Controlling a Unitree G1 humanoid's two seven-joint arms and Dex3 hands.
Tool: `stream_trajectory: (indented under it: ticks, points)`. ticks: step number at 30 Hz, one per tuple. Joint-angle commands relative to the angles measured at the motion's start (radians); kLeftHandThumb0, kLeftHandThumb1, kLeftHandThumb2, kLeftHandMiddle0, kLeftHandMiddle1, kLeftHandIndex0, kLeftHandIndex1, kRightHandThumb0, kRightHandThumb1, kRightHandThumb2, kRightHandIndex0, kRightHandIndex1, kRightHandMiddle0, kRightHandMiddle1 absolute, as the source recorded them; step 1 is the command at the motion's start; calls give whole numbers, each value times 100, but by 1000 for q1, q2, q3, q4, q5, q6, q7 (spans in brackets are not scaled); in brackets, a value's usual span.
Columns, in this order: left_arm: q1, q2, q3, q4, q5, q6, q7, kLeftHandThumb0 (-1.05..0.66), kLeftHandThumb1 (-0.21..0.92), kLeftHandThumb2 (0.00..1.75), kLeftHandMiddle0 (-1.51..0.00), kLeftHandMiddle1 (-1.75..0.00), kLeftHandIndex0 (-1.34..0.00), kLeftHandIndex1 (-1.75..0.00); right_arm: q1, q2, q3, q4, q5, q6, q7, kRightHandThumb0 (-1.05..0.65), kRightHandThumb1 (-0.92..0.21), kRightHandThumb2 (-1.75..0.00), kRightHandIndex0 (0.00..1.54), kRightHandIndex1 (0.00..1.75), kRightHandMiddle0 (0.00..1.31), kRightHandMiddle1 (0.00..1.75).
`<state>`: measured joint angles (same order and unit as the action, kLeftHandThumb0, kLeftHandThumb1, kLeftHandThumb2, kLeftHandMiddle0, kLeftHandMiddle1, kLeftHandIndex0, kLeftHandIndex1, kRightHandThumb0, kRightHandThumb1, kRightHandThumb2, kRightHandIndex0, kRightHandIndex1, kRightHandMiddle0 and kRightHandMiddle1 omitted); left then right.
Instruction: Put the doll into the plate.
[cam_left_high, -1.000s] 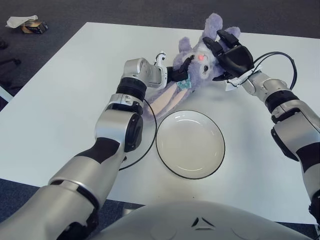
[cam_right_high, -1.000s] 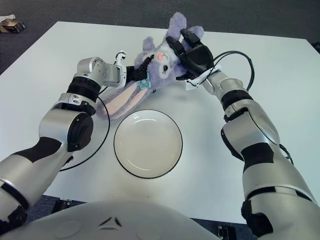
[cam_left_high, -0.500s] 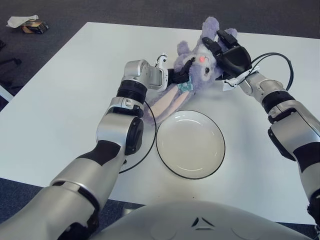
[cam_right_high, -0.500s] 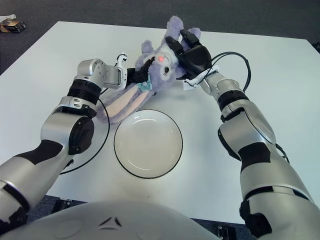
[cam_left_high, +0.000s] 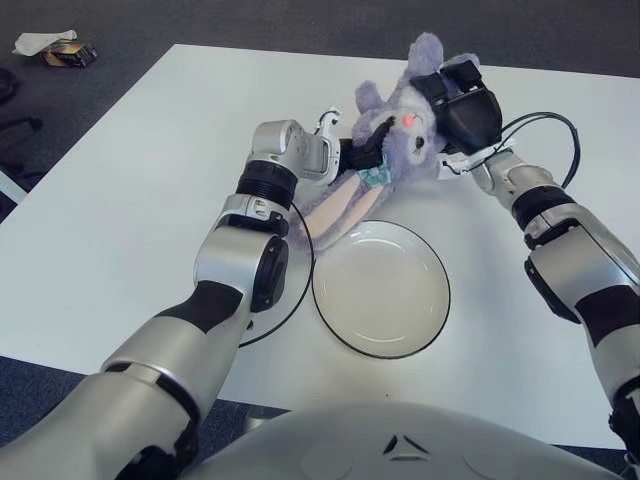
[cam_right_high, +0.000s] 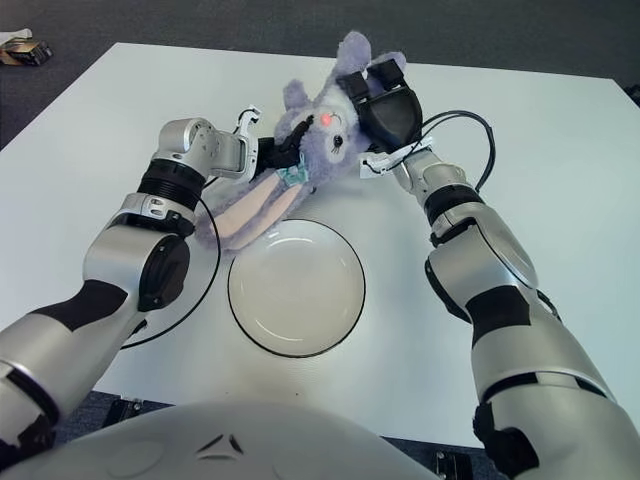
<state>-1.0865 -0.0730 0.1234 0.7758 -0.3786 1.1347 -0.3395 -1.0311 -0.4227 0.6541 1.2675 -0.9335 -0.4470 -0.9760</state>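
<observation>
Both hands' fingers, left hand (cam_left_high: 352, 154), right hand (cam_left_high: 462, 115), grasping doll (cam_left_high: 392, 140), plate (cam_left_high: 380, 288) bare.

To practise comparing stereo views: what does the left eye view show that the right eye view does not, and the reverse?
Left eye view only: the crumpled paper and small box on the floor, whole; the right eye view cuts them off at its edge.
Right eye view only: the far right corner of the table.
Both: the left hand and right hand grasping the purple doll, which is beyond the plate, not in it.
</observation>
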Motion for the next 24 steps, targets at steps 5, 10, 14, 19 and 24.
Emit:
stream_trajectory:
  ticks: [5, 10, 14, 19, 24]
  points:
    - [-1, -17, -32, -5, -4, -6, -51, -48, 31, 133, -130, -175, -62, -175, 10, 25, -27, 7, 41, -90, -87, -1, -24, -133, 72, 149, 51, 174]
    - [4, -17, -36, -5, -4, -10, -57, -48, 31, 133, -130, -175, -62, -175, 14, 26, -31, 13, 44, -111, -99, 0, -20, -136, 78, 147, 51, 175]
    - [4, -16, -36, 0, -4, -12, -56, -48, 31, 132, -130, -175, -62, -175, 17, 25, -33, 16, 51, -129, -102, 0, -19, -138, 80, 148, 50, 175]
    - [8, -13, -35, 7, -1, -22, -56, -48, 31, 132, -129, -175, -61, -175, 21, 23, -41, 19, 61, -163, -108, 0, -18, -142, 80, 154, 50, 175]
    - [18, -6, -36, 4, 3, -39, -61, -48, 31, 132, -129, -175, -61, -175, 26, 23, -50, 22, 75, -193, -98, 0, -16, -146, 79, 162, 49, 175]
